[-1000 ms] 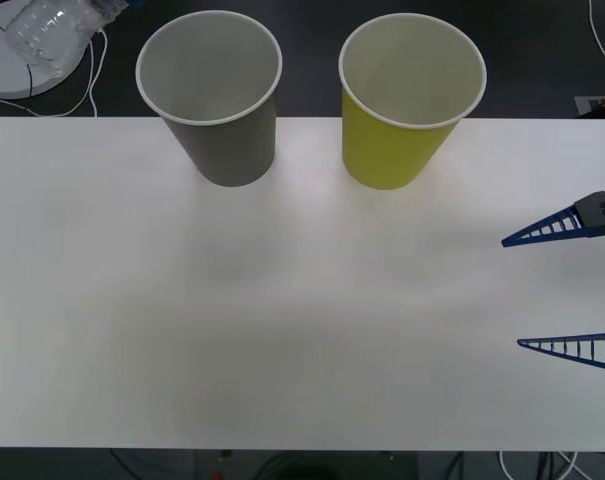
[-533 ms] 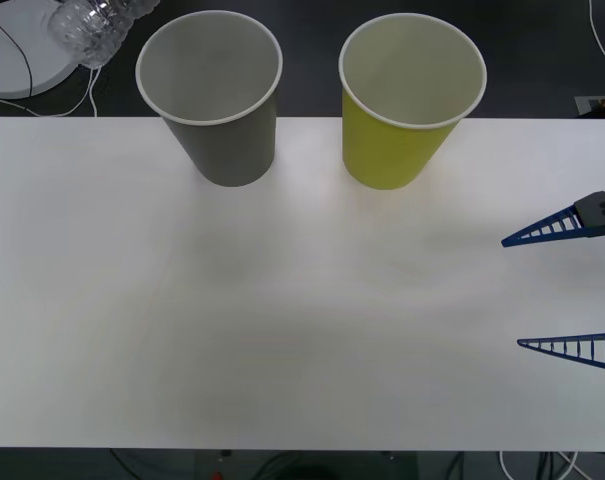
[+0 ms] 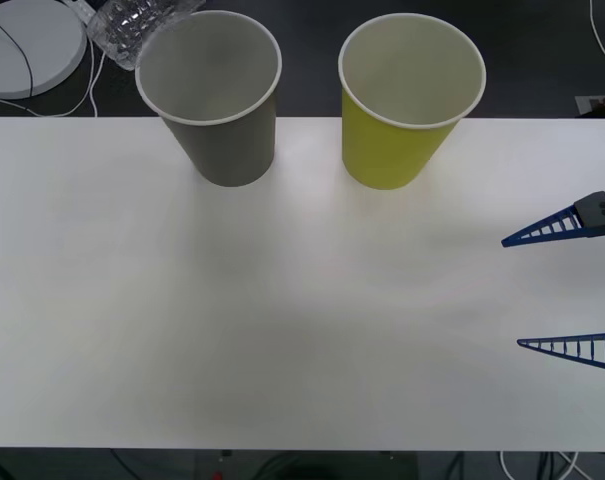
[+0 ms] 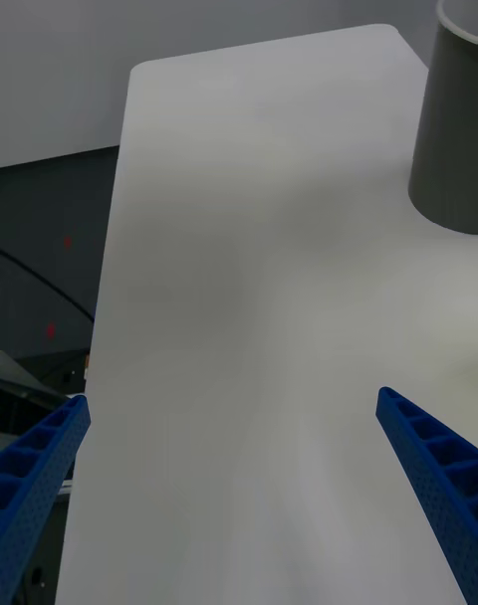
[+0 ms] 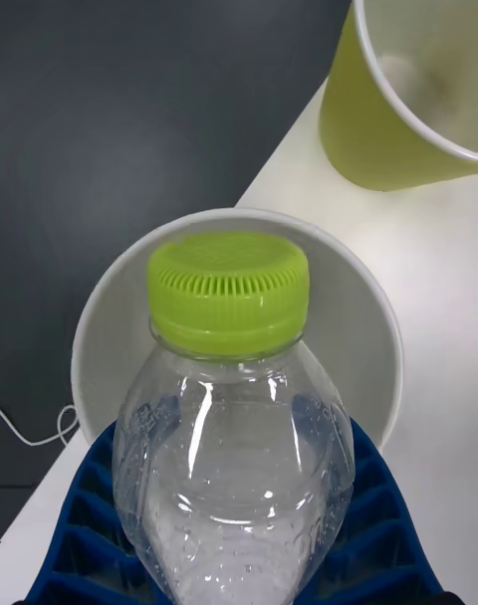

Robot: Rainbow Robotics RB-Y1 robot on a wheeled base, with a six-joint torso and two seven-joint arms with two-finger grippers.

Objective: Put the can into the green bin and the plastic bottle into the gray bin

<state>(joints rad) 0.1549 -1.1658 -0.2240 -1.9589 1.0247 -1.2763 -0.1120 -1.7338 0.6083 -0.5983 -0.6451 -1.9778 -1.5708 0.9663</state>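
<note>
left tool (image 5: 234, 555) grips plastic bottle (image 5: 231, 436) over gray bin (image 3: 210, 95), green bin (image 3: 412, 100) beside

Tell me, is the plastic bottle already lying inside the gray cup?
No, the left tool holds the plastic bottle above the gray cup, its green cap over the opening.

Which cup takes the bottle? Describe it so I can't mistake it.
On the white table, two large tapered paper cups stand along the far edge. Yours is the gray cup, on the robot's left; its neighbour is the yellow-green cup. The left gripper's clear, lime-capped plastic bottle hangs over it.
</note>
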